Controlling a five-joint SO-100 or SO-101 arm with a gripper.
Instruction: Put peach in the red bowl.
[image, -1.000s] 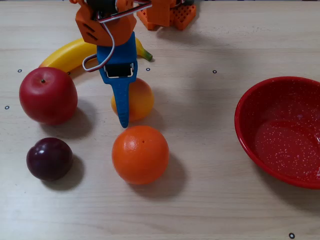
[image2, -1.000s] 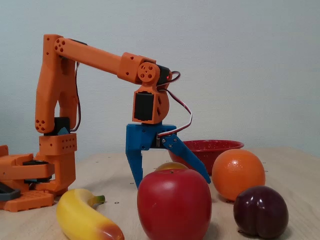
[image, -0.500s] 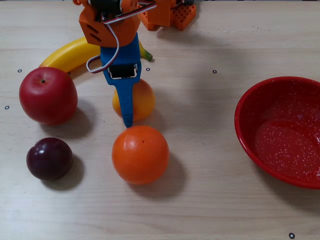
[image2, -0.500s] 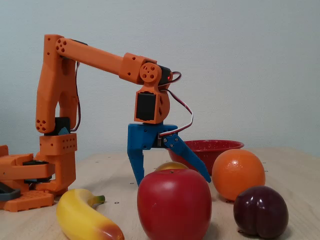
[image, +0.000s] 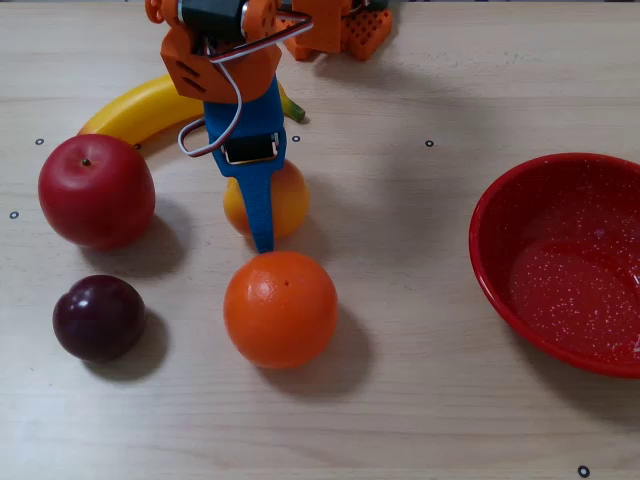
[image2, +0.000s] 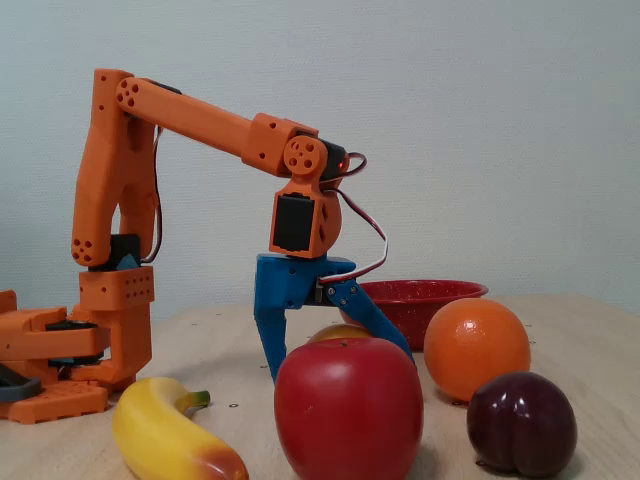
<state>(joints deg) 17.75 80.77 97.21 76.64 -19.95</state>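
**Blue jaws spread over the peach, nothing gripped**

The gripper (image2: 335, 345) stands point-down with its two blue fingers splayed apart in the side-on fixed view, one finger steep and the other slanting out toward the bowl side; the gap is wide and the jaws hold nothing. The peach (image: 283, 205) sits on the table directly under and between the jaws; from above, one blue finger (image: 258, 195) crosses its middle, so only its flanks show; from the side only its yellow crown (image2: 340, 331) peeks between the fingers, above the apple. Whether the fingers touch the peach cannot be told.

Just past the fingertip in the top-down fixed view lies the orange (image: 281, 309), close to the peach, touching or nearly so; to the left of the jaws in that view sits the apple (image: 96, 190), and below it the plum (image: 98, 317), both apart from the peach. Behind the jaws, toward the arm's base, lies the banana (image: 135, 108), partly covered by the orange wrist.

Well apart to the right of the jaws in the top-down view rests the red bowl (image: 500, 280), empty, cut by the frame edge; in the side view its rim (image2: 425, 291) shows behind the gripper.
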